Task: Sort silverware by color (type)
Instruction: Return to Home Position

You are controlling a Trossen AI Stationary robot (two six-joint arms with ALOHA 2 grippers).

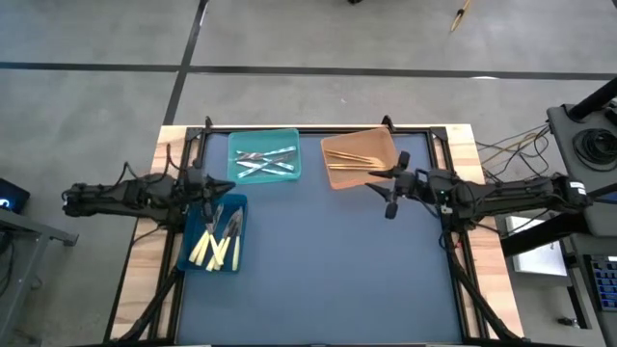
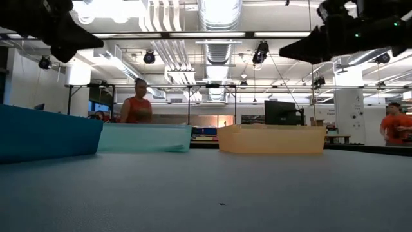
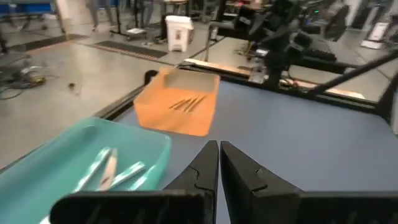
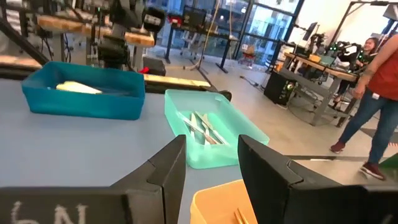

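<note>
The silverware lies sorted in three bins along the far and left sides of the table. Pale yellow pieces [image 1: 214,249] rest in the blue bin [image 1: 193,253]. Silvery grey pieces [image 1: 265,162] rest in the teal bin [image 1: 289,140], and orange-tan pieces [image 1: 352,159] rest in the orange bin [image 1: 381,140]. My left gripper [image 1: 214,189] hovers shut over the blue bin's far end, with nothing between its fingers [image 3: 205,168]. My right gripper [image 1: 384,185] hovers open just near of the orange bin's right corner, and it is empty [image 4: 211,155]. The low view shows both arms raised above the table.
The blue-grey mat [image 1: 328,270] has free room across its middle and near half. A black frame and wooden table edges [image 1: 145,260] border it. Cables and equipment [image 1: 588,145] lie off to the right. People [image 2: 136,106] stand in the room beyond the far edge.
</note>
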